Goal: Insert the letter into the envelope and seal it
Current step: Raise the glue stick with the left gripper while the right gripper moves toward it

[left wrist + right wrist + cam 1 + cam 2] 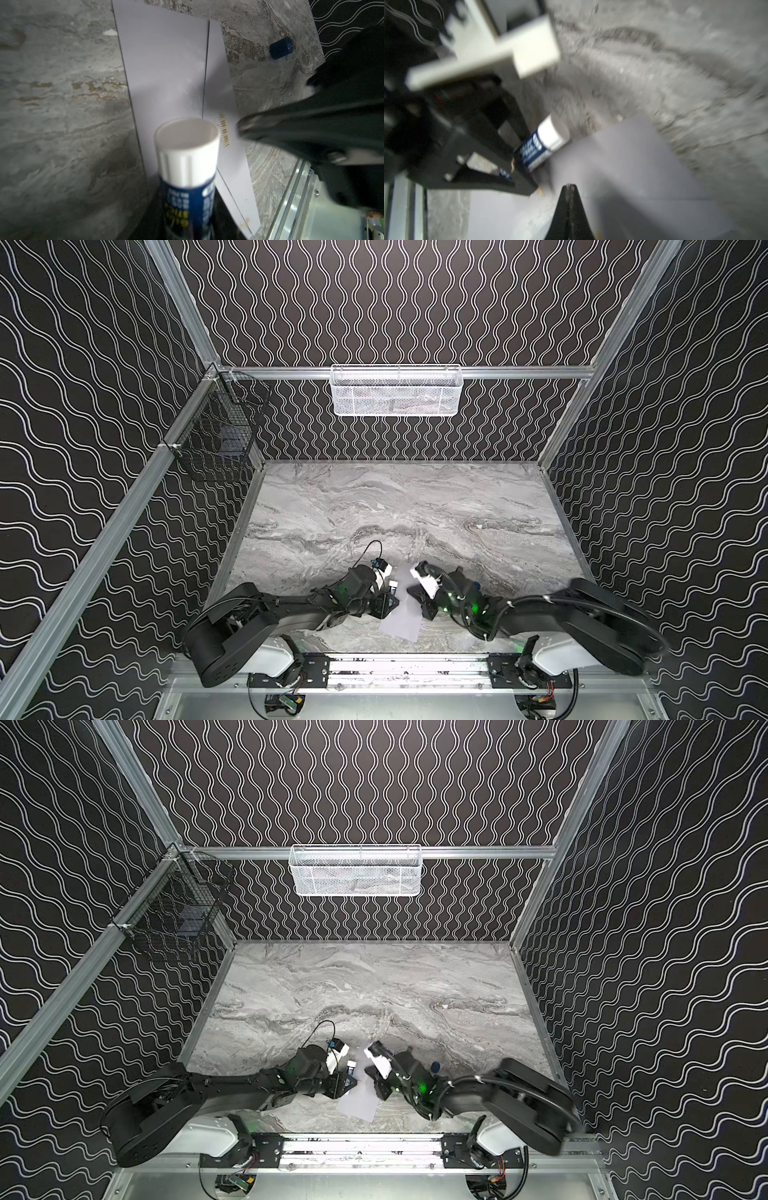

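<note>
1. Left wrist view: the envelope [166,68] lies near the tabletop's [62,104] front edge, long axis pointing away from it, flap [220,91] open toward the right gripper [569,188].
2. The left gripper [390,598] clamps a glue stick [187,166] above it.
3. The right gripper, closed and empty, is at the flap, so nearer.
4. The letter is unseen, perhaps inside.

Right wrist view, blurred by motion. The right gripper [569,193], jaws pressed together into one black point, stands over the pale lavender envelope [633,166]; contact with the paper cannot be told. The envelope lies flat on the grey marble table [654,72]. At its edge the left gripper [527,166] clasps the blue body of a glue stick [545,141], white end protruding. A white bracket [508,52] crosses above.
</note>
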### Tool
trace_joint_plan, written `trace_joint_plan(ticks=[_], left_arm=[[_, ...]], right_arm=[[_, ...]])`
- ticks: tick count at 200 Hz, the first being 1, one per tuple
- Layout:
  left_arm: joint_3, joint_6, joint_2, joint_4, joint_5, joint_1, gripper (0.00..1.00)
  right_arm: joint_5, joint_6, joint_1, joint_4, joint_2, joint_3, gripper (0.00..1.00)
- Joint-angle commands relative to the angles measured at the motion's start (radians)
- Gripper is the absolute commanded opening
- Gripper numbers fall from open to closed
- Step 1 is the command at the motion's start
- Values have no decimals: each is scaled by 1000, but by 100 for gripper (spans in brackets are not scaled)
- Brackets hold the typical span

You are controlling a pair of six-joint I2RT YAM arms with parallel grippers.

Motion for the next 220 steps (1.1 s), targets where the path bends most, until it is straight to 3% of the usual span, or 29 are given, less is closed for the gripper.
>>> trace_joint_plan(ticks=[1,40,74,93,114,149,166,203,220], left_arm=[[43,56,-33,-211,-42,1,0],[162,118,-122,-215,-34,-15,0],[156,298,-228,-147,-41,-70,0],[194,422,-256,-167,-51,-92,0],[240,528,-273,-196,-71,-129,0],[300,611,-271,-262,-82,-166,0],[313,612,-265,-276,-73,-173,0],[320,609,-271,-297,-71,-186,0],[323,608,-270,-315,-81,-186,0]], right_arm=[[-65,16,-23,-208,-132,19,15],[-140,219,-77,-616,-309,143,37],[-536,405,-243,-767,-450,208,50],[-551,429,-282,-875,-522,264,61],[-587,467,-285,-863,-529,308,68],[-674,426,-285,-916,-392,424,70],[-677,371,-285,-973,-332,472,65],[-665,390,-280,-918,-286,457,49],[-676,393,-264,-917,-268,469,47]])
